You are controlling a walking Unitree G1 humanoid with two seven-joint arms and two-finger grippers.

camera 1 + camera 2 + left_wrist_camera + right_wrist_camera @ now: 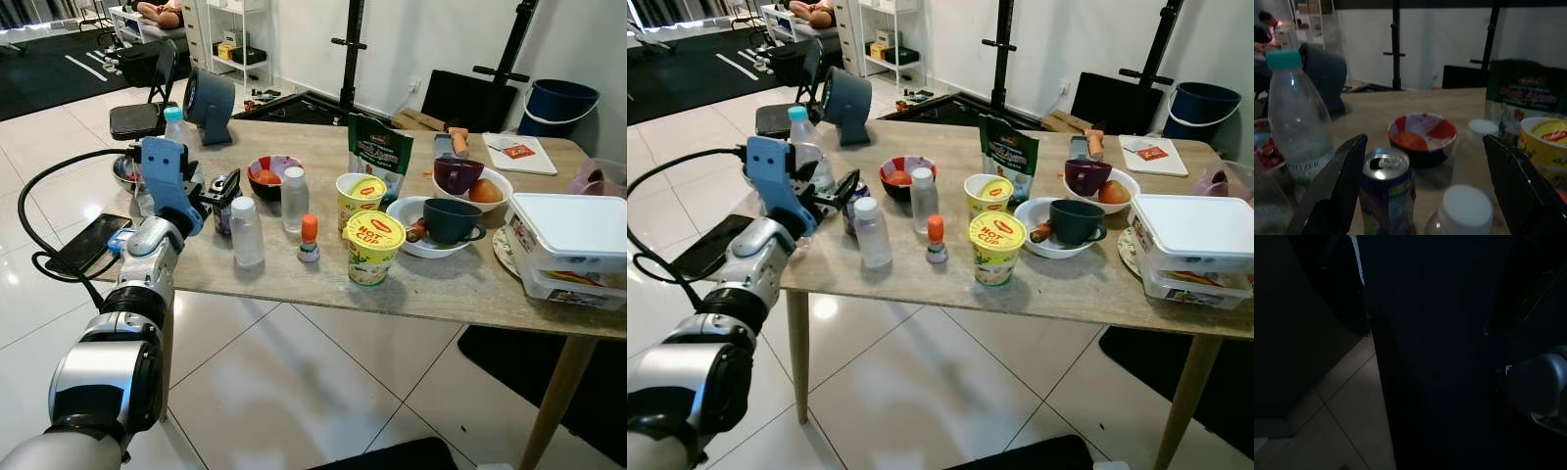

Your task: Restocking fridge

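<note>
My left gripper is stretched out over the left end of the wooden table and stands open. A dark blue drink can stands upright between its two black fingers, close to one of them and apart from the other. Just in front of the can is a small clear bottle with a white cap; a second such bottle stands beside it. A water bottle with a teal cap rises next to the gripper. The right wrist view is very dark, with only floor tiles to make out.
Behind the can sits a red and white bowl. Further right are two yellow noodle cups, a green bag, a tiny orange-capped bottle, a dark cup on a white plate and a white box. A fan stands at the back left.
</note>
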